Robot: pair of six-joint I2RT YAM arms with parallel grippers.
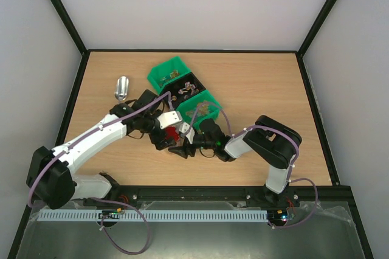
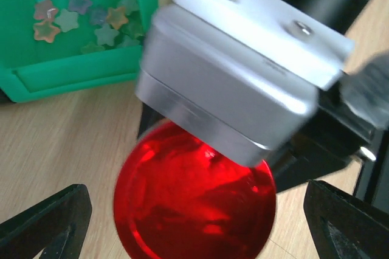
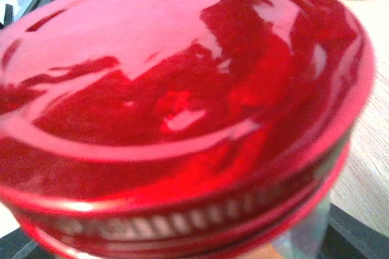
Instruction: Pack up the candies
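Observation:
The red round lid [image 1: 172, 132] sits on a small clear jar, whose glass [image 3: 304, 241] shows under the lid [image 3: 182, 107] in the right wrist view. My right gripper [image 1: 184, 145] holds the jar from the right. Its fingers [image 3: 358, 234] are mostly hidden by the lid. My left gripper [image 2: 194, 210] is open, with one finger [image 2: 48, 222] on each side of the lid [image 2: 194, 204] and not touching it. Star-shaped candies [image 2: 67, 10] lie in a green bin [image 2: 79, 76]. Any candies in the jar are hidden.
Two green bins [image 1: 167, 73] [image 1: 203, 108] and a dark bin [image 1: 185, 86] stand in a row behind the grippers. A metal scoop [image 1: 121, 87] lies at the back left. The right gripper's silver body [image 2: 237, 70] overhangs the lid.

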